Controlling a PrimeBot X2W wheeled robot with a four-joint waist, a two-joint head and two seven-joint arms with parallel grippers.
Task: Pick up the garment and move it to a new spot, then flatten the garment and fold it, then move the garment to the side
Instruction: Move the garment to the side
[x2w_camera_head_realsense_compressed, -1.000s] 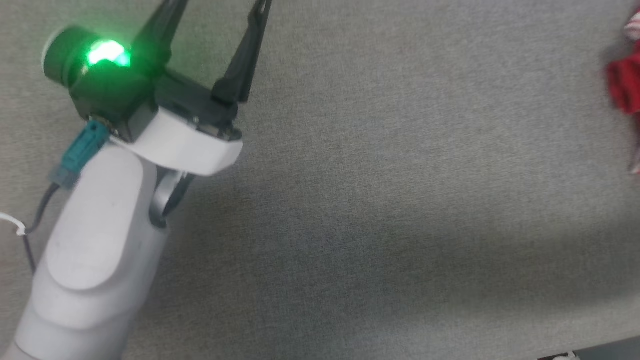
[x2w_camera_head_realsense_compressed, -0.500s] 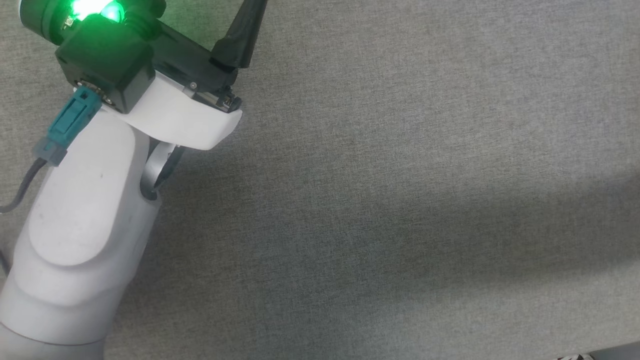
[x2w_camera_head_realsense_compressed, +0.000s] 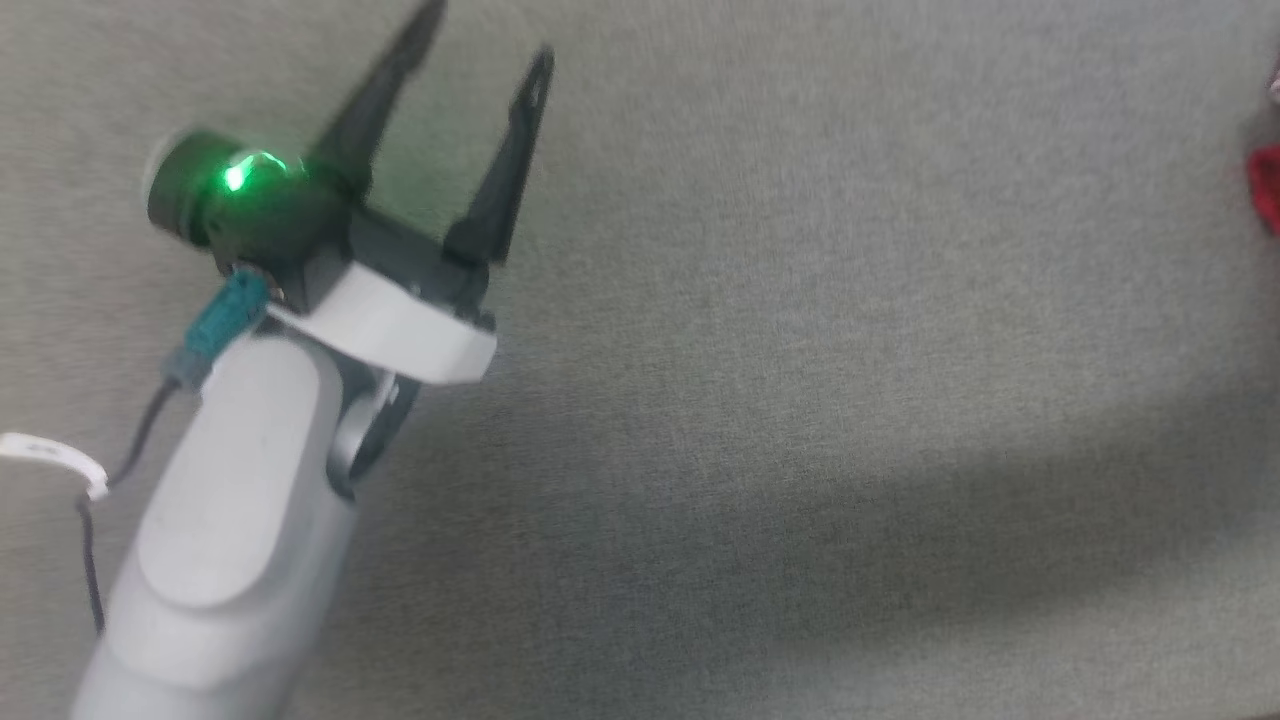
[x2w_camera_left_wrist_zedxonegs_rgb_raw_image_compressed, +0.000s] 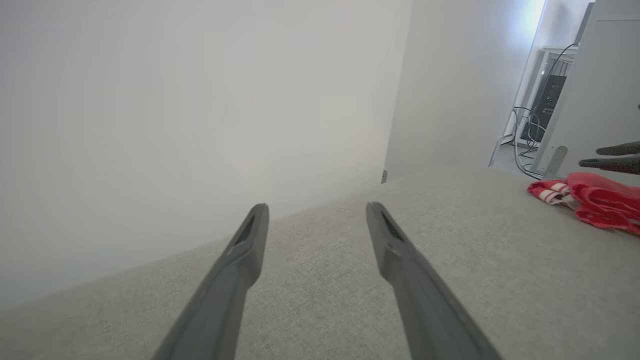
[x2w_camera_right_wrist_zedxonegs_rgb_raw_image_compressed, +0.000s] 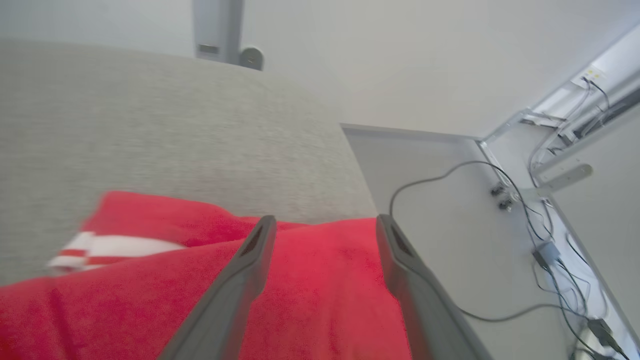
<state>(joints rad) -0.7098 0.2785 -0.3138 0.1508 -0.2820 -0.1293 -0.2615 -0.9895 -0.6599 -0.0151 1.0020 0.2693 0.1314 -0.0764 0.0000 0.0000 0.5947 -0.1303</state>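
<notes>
My left gripper (x2w_camera_head_realsense_compressed: 487, 38) hangs over the bare grey table (x2w_camera_head_realsense_compressed: 820, 330) on my left side. Its two dark fingers are spread wide with nothing between them, and a green light (x2w_camera_head_realsense_compressed: 240, 172) glows on the housing behind them. Looking along those fingers, I see table cloth and a plain white wall (x2w_camera_left_wrist_zedxonegs_rgb_raw_image_compressed: 200, 100) past the far edge. The garment (x2w_camera_right_wrist_zedxonegs_rgb_raw_image_compressed: 320, 285) is well away to my right, a crumpled red heap lying on the table near its right edge. The head camera catches it as a blurred red sliver at the picture's border. My right gripper (x2w_camera_right_wrist_zedxonegs_rgb_raw_image_compressed: 325, 221) is over that heap with its fingers standing far apart. Red cloth shows in the gap and beneath them, and I see no pinch on it. From the left wrist camera its tips sit just above the pile, and I cannot tell if they touch. A strip of striped trim (x2w_camera_right_wrist_zedxonegs_rgb_raw_image_compressed: 110, 247), white and red, pokes out at one side. Beyond the table edge, cables (x2w_camera_right_wrist_zedxonegs_rgb_raw_image_compressed: 500, 175) trail across the floor (x2w_camera_right_wrist_zedxonegs_rgb_raw_image_compressed: 450, 260).
</notes>
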